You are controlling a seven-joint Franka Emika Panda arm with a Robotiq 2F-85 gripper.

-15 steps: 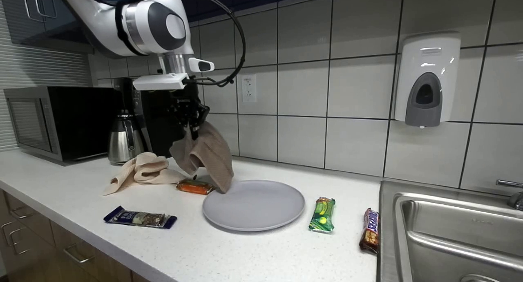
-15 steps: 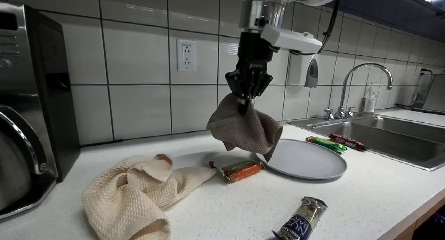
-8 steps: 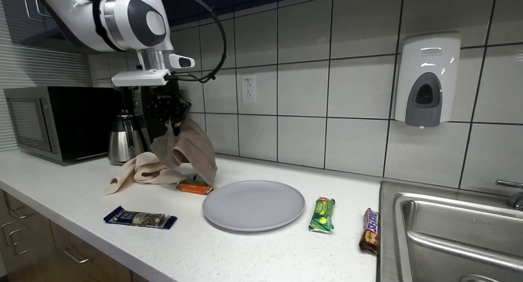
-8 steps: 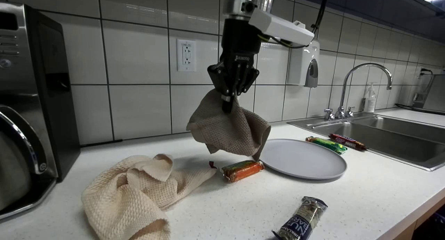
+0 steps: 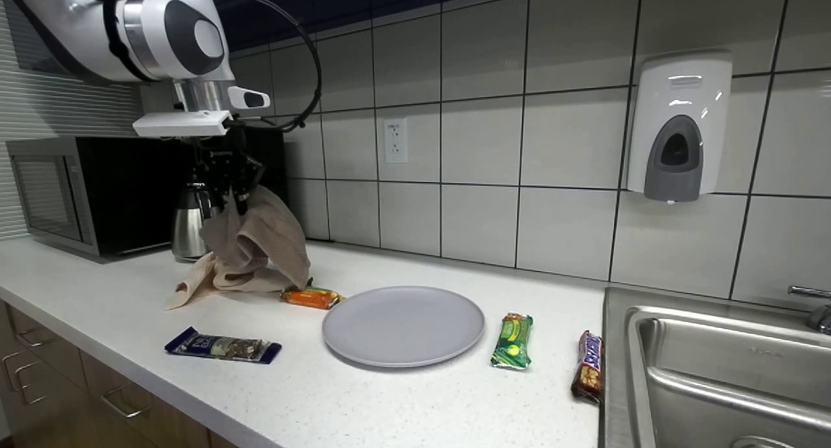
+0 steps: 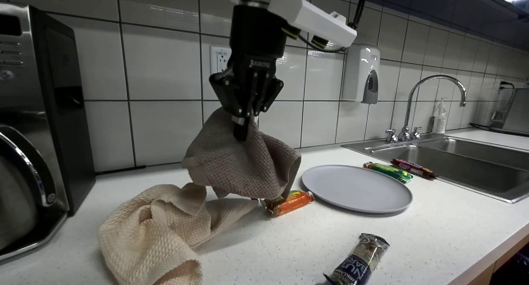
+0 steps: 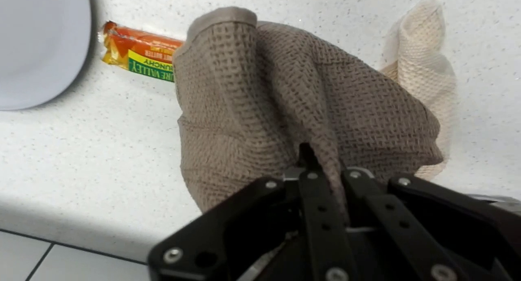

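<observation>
Brown cloth (image 6: 231, 165) hangs bunched from the jaws, which are clamped together on a fold of it, the rest drooping in the air above the white counter (image 5: 389, 402). From where I stand, its lowest corner comes down beside the orange-wrapped bar (image 6: 292, 204), hiding part of it in the wrist view, and I cannot tell whether the two touch. Next to that a cream cloth (image 6: 153, 231) lies crumpled, with a steel jug (image 5: 189, 230) behind both cloths in an exterior view. A second ago the corner hung over the edge of the grey plate (image 5: 402, 328); now the jaws have moved away from it toward the cream cloth, and in both exterior views the brown cloth no longer overlaps the plate. To my eye this is a carrying step: the grip has lasted through the shift, and the cloth is not yet put down. Farther out, well apart from the cloth, lie a dark blue-wrapped bar (image 5: 223, 347), a green-wrapped bar (image 5: 513, 341) and, by the sink (image 5: 618, 383), a brown-wrapped bar (image 5: 588, 367)
</observation>
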